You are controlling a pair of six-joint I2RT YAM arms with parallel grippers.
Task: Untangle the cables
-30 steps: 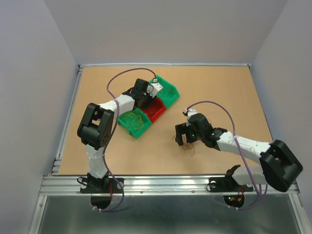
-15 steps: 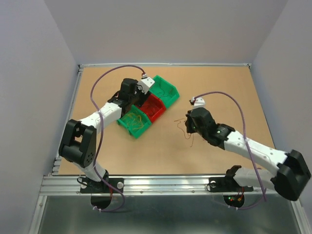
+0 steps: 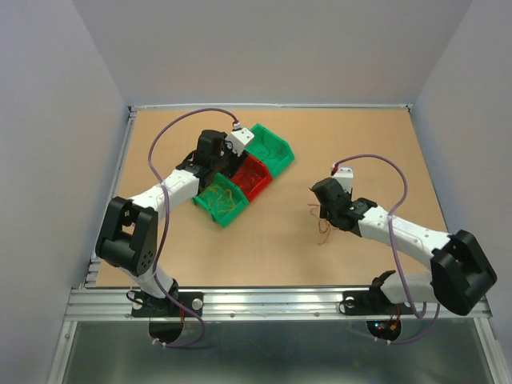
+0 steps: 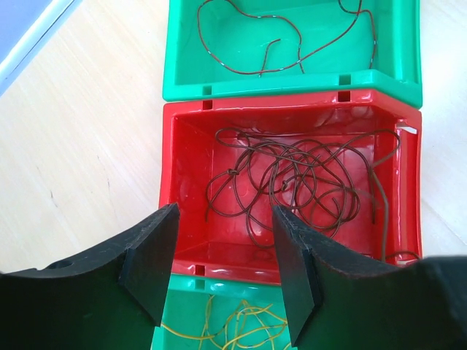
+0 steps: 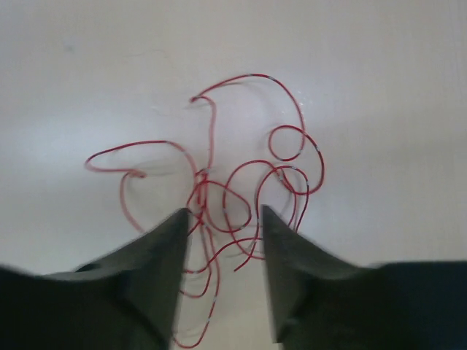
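The left gripper hangs open, holding nothing, over the near edge of a red bin. That bin lies straight ahead of its fingers and holds a loose tangle of dark brown wires. Beyond it, touching wall to wall, is a green bin with one long dark strand. Under the fingers, a second green bin holds thin yellow wires.

The right gripper is also open. A curly clump of red wires lies on the table, its lower loops between the spread fingers and the rest just ahead.
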